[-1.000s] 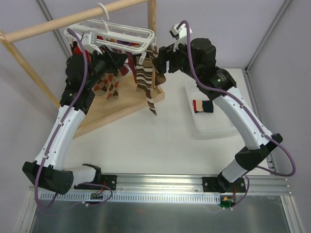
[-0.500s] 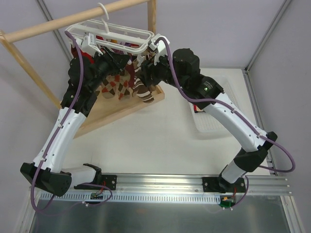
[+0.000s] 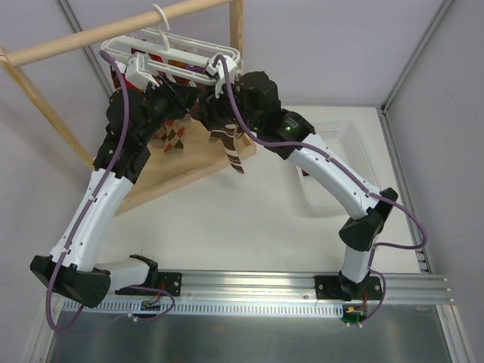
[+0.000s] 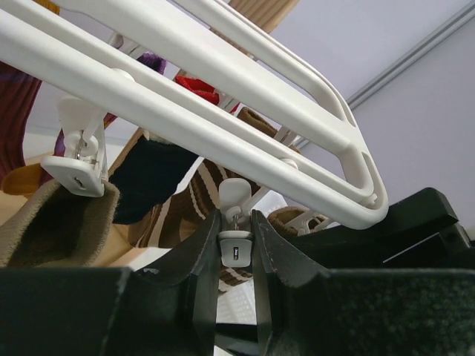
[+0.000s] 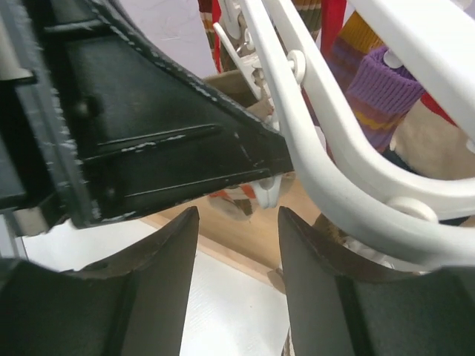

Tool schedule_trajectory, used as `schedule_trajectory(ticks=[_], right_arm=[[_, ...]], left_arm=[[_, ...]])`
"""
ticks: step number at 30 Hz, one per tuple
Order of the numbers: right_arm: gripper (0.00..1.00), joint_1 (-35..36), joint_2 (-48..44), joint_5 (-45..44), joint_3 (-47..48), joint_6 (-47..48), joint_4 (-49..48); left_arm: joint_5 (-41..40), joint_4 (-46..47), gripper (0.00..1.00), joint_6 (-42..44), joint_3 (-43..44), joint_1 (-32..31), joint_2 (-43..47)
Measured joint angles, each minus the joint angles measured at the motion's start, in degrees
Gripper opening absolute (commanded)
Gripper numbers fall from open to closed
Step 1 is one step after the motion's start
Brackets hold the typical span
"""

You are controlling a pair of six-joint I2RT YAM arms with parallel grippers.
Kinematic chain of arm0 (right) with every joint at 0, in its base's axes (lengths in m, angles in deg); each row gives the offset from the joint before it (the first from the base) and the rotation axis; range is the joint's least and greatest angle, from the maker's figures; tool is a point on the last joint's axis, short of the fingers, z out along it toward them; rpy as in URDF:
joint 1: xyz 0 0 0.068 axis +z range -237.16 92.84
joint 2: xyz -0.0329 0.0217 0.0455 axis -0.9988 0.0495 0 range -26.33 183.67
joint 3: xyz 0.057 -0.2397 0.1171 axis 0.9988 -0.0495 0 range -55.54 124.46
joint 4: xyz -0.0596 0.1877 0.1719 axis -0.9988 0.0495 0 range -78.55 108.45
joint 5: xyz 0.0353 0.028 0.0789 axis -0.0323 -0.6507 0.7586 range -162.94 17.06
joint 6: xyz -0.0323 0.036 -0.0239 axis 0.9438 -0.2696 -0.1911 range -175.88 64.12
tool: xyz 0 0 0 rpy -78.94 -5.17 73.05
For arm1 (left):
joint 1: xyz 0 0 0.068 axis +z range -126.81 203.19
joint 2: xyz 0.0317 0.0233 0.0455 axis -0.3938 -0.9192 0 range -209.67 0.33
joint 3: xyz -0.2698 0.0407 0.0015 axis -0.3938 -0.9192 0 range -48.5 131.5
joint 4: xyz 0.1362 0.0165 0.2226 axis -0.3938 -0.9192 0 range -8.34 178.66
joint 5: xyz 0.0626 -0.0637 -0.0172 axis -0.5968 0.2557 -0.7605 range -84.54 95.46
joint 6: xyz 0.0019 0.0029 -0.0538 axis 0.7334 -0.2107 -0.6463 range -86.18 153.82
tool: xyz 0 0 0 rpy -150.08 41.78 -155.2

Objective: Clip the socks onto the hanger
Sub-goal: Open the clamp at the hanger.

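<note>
The white hanger (image 3: 175, 51) hangs from the wooden rail, with its bars (image 4: 223, 81) crossing the left wrist view. My left gripper (image 4: 236, 219) is shut on one small dangling clip (image 4: 237, 251) under the frame. Several socks hang there: a brown-white striped one (image 3: 231, 147), an argyle one (image 3: 172, 136), a navy one (image 4: 152, 174), a red one (image 4: 197, 87) and a purple one (image 5: 382, 96). Another clip (image 4: 74, 167) holds a brown sock (image 4: 59, 230). My right gripper (image 5: 239, 216) is open and empty, just right of the left gripper (image 3: 189, 102) and below the hanger's rim (image 5: 349, 170).
The wooden rail (image 3: 113, 30) stands on a slanted post (image 3: 38, 102) and a wooden base board (image 3: 181, 170). A white mesh basket (image 3: 344, 170) lies at the right, partly behind the right arm. The left gripper's black body (image 5: 148, 133) fills the right wrist view's upper left.
My right arm has swung left from beside the basket to under the hanger, next to the left gripper, and its jaws have narrowed. My left gripper stays shut on the clip.
</note>
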Motion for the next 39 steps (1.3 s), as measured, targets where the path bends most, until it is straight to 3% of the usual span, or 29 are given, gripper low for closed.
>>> schedule_trajectory(ticks=[7, 14, 19, 21, 25, 29, 33, 39], right_arm=[[0.41, 0.0, 0.6, -1.0, 0.0, -0.5, -3.3], [0.16, -0.2, 0.6, -1.0, 0.0, -1.7, -6.3], [0.06, -0.2, 0.6, -0.8, -0.1, -2.4, -6.4], [0.02, -0.3, 0.6, -0.7, -0.7, -2.9, -7.5], [0.01, -1.6, 0.6, 0.7, -2.1, -5.4, -9.4], [0.01, -4.8, 0.6, 3.5, -2.8, -9.3, -10.0], [0.01, -7.8, 0.5, 9.3, -3.3, -13.6, -11.3], [0.01, -10.4, 0.2, 20.0, -4.3, -21.1, -13.2]], left_arm=[[0.0, -0.2, 0.18, 0.1, 0.1, 0.0, 1.2], [0.0, -0.2, 0.18, 0.2, 0.1, 0.0, 2.0], [0.0, -0.2, 0.21, 0.2, 0.2, 0.0, 2.0], [-0.2, -0.2, 0.25, 0.3, 0.2, 0.0, 2.0], [-0.2, -0.5, 0.61, 1.2, 0.4, 0.0, 2.1], [0.4, -0.7, 0.75, 3.3, 0.8, 0.0, 2.3], [1.6, -0.7, 0.78, 4.8, 0.8, 1.0, 3.4], [10.6, 4.3, 0.78, 4.9, 0.5, 5.7, 4.2]])
